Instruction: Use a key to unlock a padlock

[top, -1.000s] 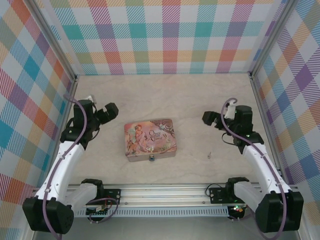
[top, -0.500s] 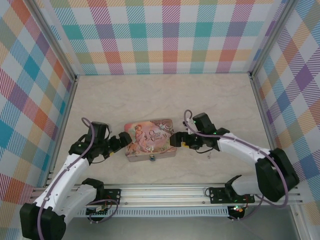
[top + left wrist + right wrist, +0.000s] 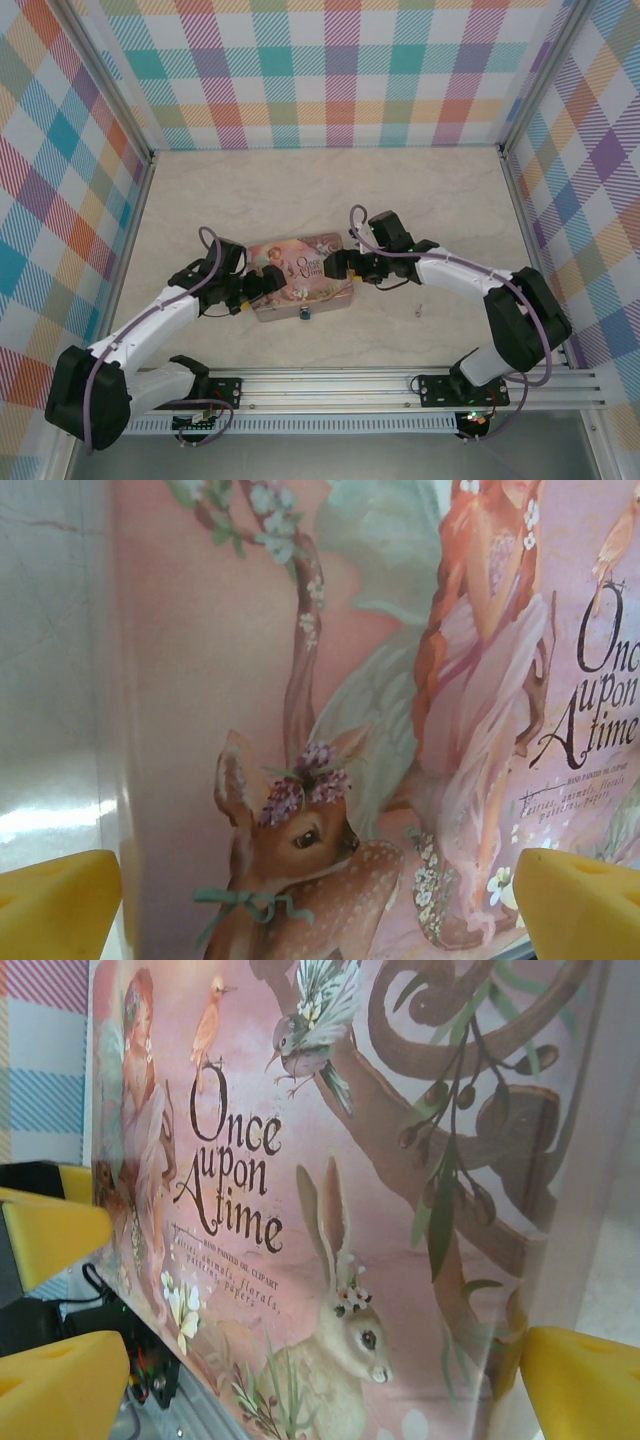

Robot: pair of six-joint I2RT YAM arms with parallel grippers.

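A pink illustrated tin lies in the middle of the table. The tiny blue padlock hangs at the tin's front clasp. The slim silvery key lies on the table to the right of the tin, apart from both arms. My left gripper is open and low over the tin's left end. Its yellow pads stand wide, one beyond the tin's left edge and one over the lid. My right gripper is open over the tin's right end, its pads spread across the lid.
Checked walls close in the left, back and right sides. A metal rail with both arm bases runs along the near edge. A yellow pad of the left gripper shows past the tin's far end in the right wrist view.
Both arms have swung in from the sides and come down over the tin, the left to its left end and the right to its right end. Tin, padlock and key have stayed put.
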